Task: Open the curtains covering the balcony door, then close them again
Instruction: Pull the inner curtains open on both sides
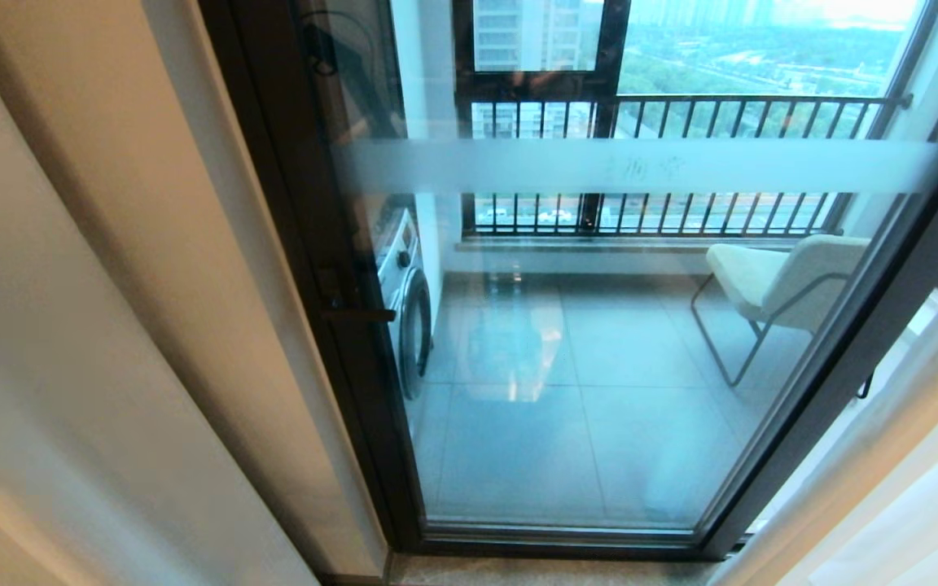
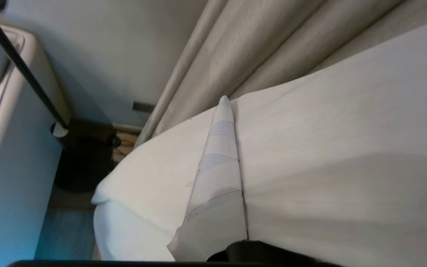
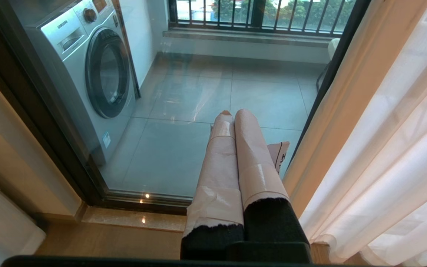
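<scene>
Beige drape [image 1: 70,325] seen at far left, hung beside dark door frame. Left gripper [image 2: 232,111] absent from head view; in wrist view, fingers closed, one taped finger [image 2: 217,174] showing, white curtain fabric [image 2: 328,155] draped over the other side; grip on fabric appears held. Balcony door [image 1: 599,342] uncovered at centre, frosted band [image 1: 640,167] across glass; washing machine [image 3: 87,70] and chair [image 1: 778,277] seen behind. Sheer curtains [image 1: 909,488] gathered at right edge. Right gripper [image 3: 234,116] held low before glass, taped fingers pressed together, nothing held.
</scene>
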Robot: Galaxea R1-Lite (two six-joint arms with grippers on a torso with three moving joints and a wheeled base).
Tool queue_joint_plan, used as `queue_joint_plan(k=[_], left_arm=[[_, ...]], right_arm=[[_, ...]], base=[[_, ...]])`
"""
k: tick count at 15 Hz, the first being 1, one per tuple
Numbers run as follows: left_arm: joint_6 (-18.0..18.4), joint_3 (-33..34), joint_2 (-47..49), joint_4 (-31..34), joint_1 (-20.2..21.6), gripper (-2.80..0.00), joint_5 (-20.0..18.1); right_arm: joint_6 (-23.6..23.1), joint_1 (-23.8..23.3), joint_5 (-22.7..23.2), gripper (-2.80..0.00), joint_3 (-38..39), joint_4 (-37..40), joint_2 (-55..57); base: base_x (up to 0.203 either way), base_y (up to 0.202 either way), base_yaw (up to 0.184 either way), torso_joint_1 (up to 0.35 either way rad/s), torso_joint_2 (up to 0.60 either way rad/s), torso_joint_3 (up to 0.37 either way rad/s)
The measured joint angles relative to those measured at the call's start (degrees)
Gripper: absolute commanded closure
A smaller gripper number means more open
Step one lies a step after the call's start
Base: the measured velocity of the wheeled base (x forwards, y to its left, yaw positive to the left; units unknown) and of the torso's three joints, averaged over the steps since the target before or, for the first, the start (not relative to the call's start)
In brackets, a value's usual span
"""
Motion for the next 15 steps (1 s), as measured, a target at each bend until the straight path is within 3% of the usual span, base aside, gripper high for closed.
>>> queue_joint_plan(k=[4,10,15], left_arm=[[-1.0,-3.5,1.4,1.0,-2.6,0.00,-1.7],[-2.2,-10.6,1.7,1.0,-8.2,0.00,-7.8],[-1.9,-13.1,1.1,0.9,-10.8,0.00,-8.2]], right_arm=[[0.0,0.0,0.0,0.00,0.0,0.0,0.0],[0.0,0.0,0.0,0.00,0.0,0.0,0.0],[0.0,0.0,0.0,0.00,0.0,0.0,0.0]], base=[[0.000,0.000,0.000,0.000,0.00,0.000],[0.000,0.000,0.000,0.000,0.00,0.000],[0.000,0.000,0.000,0.000,0.00,0.000]])
